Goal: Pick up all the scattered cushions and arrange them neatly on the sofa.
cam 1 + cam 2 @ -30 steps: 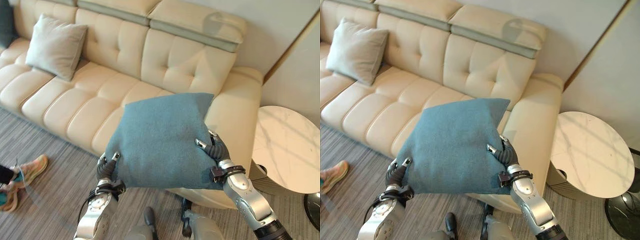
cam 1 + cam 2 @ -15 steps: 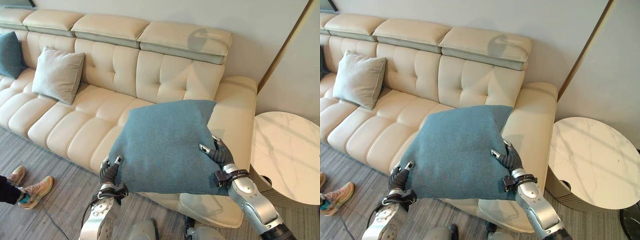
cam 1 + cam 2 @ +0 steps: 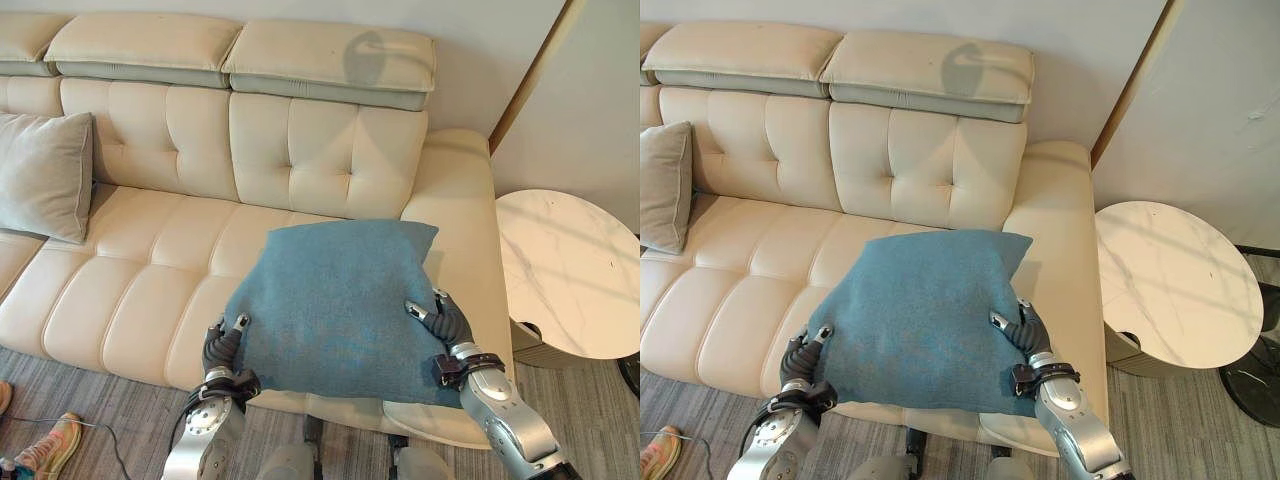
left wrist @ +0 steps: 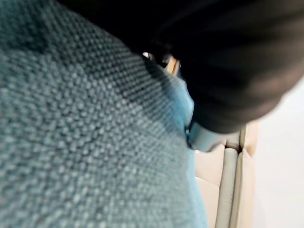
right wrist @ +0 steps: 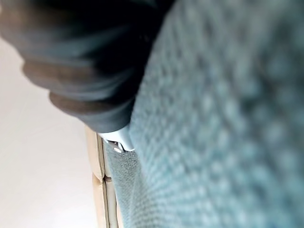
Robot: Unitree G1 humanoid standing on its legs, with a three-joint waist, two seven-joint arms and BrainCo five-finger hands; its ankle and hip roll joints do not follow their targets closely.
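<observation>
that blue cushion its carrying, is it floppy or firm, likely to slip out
The blue cushion probably is soft but holds its form: gripped at opposite edges by the left robot hand and right robot hand, it spans between them without drooping much. It is likely light for its size. The coarse weave probably grips well, so slipping seems unlikely.
</observation>
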